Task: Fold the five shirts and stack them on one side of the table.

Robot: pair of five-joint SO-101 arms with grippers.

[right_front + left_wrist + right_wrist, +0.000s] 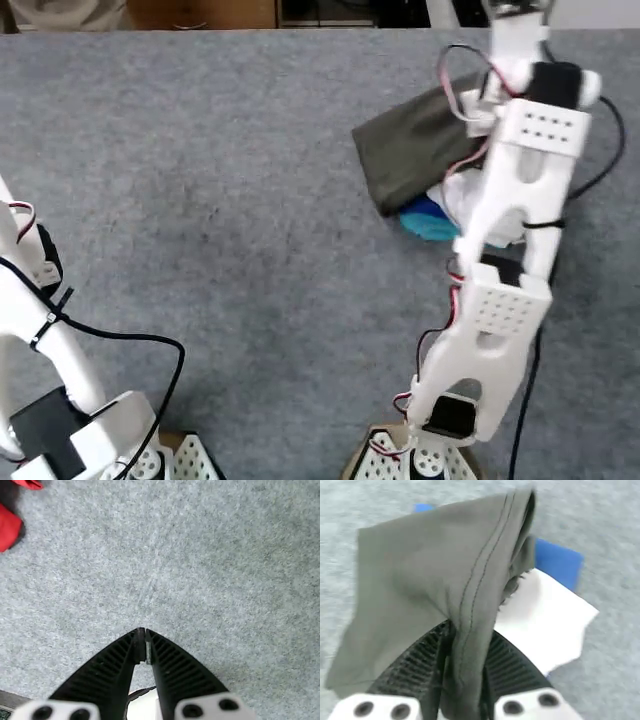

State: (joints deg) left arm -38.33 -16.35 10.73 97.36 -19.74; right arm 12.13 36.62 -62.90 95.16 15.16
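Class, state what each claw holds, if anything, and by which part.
Right claw pinches the olive-grey shirt by a stitched, bunched edge. Left claw is shut on nothing.

A grey felt mat [250,200] covers the whole work surface, its nap speckled and faintly streaked, and it ends in a straight far edge. Beyond that edge stands a brown wooden panel [200,12]. A pale rounded object [60,10] sits beside it toward one corner, and a dark gap [330,10] lies on its other side.
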